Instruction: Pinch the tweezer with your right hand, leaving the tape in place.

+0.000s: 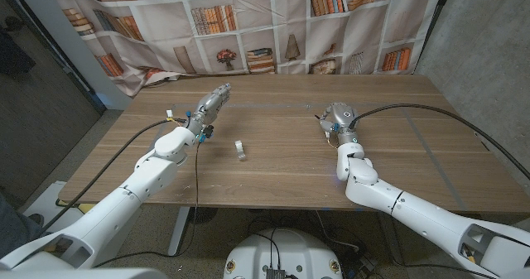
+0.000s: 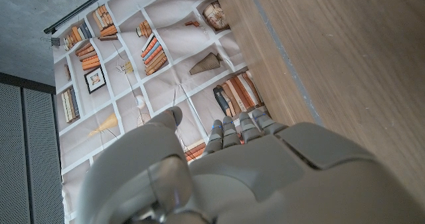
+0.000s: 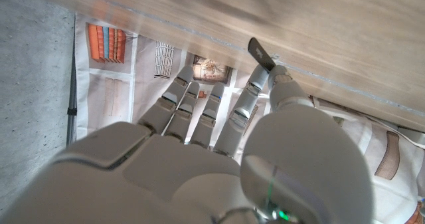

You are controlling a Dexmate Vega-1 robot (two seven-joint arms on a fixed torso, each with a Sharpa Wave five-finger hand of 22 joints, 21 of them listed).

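A small white roll of tape (image 1: 240, 150) is seen standing alone on the wooden desk (image 1: 281, 167). Farther back, a dark metal tweezer (image 3: 260, 53) is pinched by the right hand (image 1: 334, 117). The left hand (image 1: 211, 103) is held empty, its fingers extended together.

The long brown wooden table (image 1: 273, 159) looks smooth and matt, with fine lines of grain. The right hand (image 3: 219, 151) has a smooth, pale grey plastic shell with a soft shine. It pinches a thin dark tweezer (image 3: 259, 54) that looks like dull metal. The small white roll of tape (image 1: 240, 151) looks glossy. The bookshelf-printed cloth backdrop (image 1: 248, 22) hangs soft and wrinkled.
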